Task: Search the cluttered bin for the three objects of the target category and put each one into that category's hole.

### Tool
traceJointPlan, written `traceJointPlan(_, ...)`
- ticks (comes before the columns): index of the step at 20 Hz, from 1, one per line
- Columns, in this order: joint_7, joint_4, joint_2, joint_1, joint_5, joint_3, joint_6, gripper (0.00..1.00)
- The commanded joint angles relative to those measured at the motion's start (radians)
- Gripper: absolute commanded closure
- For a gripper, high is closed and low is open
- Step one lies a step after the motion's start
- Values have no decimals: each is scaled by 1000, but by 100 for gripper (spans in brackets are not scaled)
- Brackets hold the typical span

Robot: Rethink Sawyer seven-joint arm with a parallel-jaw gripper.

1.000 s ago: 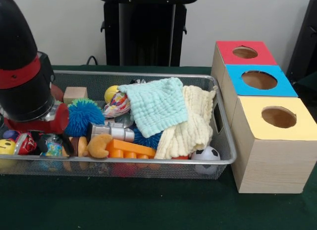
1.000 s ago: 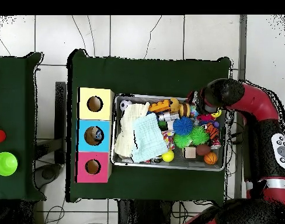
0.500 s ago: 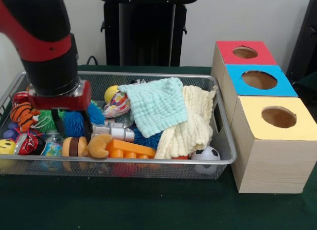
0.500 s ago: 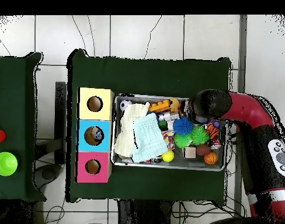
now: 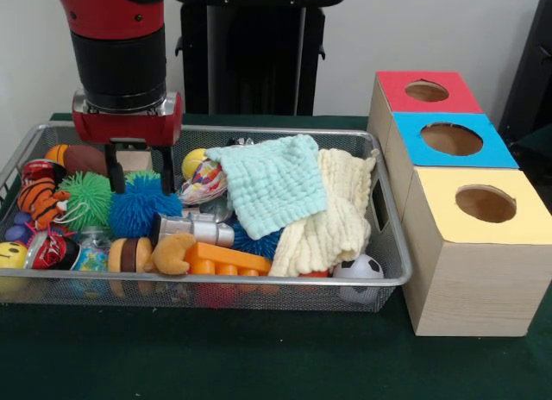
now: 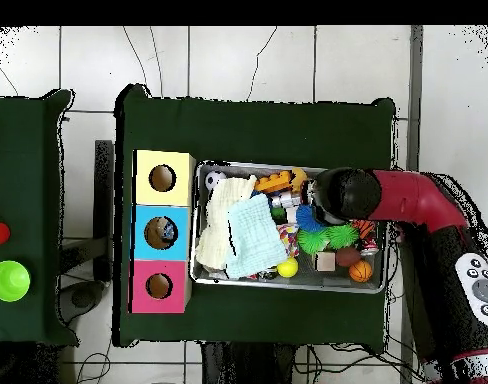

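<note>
Risk lies in the crowding: your gripper (image 5: 138, 180), fingers spread and empty, hangs over the blue spiky ball (image 5: 141, 206) at the bin's (image 5: 259, 284) left. Descend there and the green spiky ball (image 5: 84, 197) beside it could snag.

The bin (image 5: 390, 245) is metal wire mesh; the mint cloth (image 5: 274, 183) looks waffle-textured (soft, matt); the boxes (image 5: 466, 279) show pale wood grain.

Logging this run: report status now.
Gripper open, empty, above blue spiky ball. Nothing picked from bin yet. Two cloths cover bin's box-side half, hiding items beneath.
</note>
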Motion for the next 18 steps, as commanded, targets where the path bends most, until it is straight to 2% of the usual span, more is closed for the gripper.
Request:
traceJointPlan(1, 41, 90, 24, 6, -64, -73, -94, 0)
traceJointPlan(8, -28, -9, 124, 0, -96, -97, -93, 0)
traceJointPlan(13, -99, -91, 186, 4, -114, -94, -36, 0)
traceJointPlan(18, -108, -145, 245, 9, -149, -95, -67, 0)
